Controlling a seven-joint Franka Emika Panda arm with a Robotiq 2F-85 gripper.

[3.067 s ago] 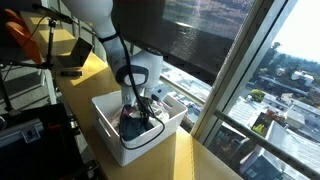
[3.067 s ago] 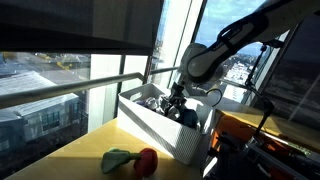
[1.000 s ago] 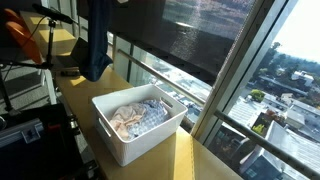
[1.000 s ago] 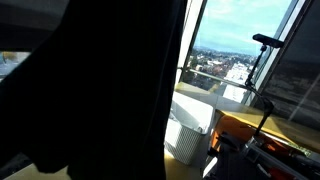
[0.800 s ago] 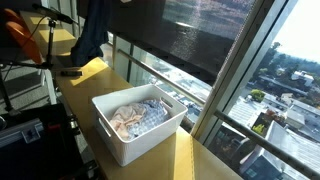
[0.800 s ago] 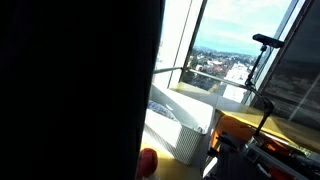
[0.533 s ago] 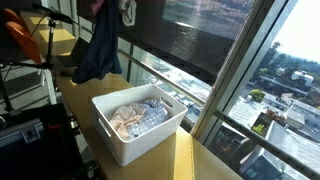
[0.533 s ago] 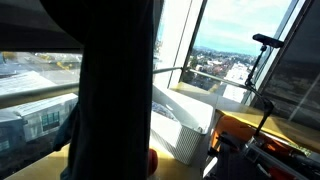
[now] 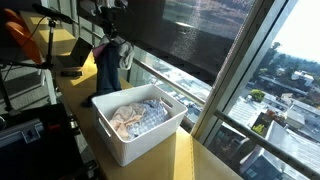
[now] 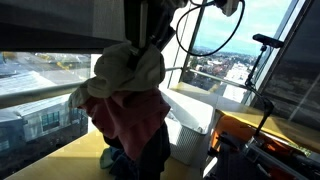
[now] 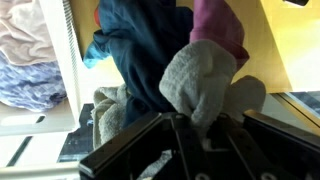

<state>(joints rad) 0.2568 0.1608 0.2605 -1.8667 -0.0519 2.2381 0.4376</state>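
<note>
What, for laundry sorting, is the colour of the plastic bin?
The bin is white, clearest in an exterior view.

Hard daylight floods through the window point(image 9: 250, 70) behind the white bin point(image 9: 108, 132), blowing the sky out to glare. Beside the bin, the backlit clothes bundle point(image 10: 125, 100) is shadowed low down. The wrist view is soft, blurred close up.

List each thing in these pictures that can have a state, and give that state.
hand: shut on the bundle of clothes
bundle of clothes: hanging from the hand, outside the white bin
white bin: upright, open-topped
laundry: crumpled, lying in the white bin
blind: partly lowered
</note>
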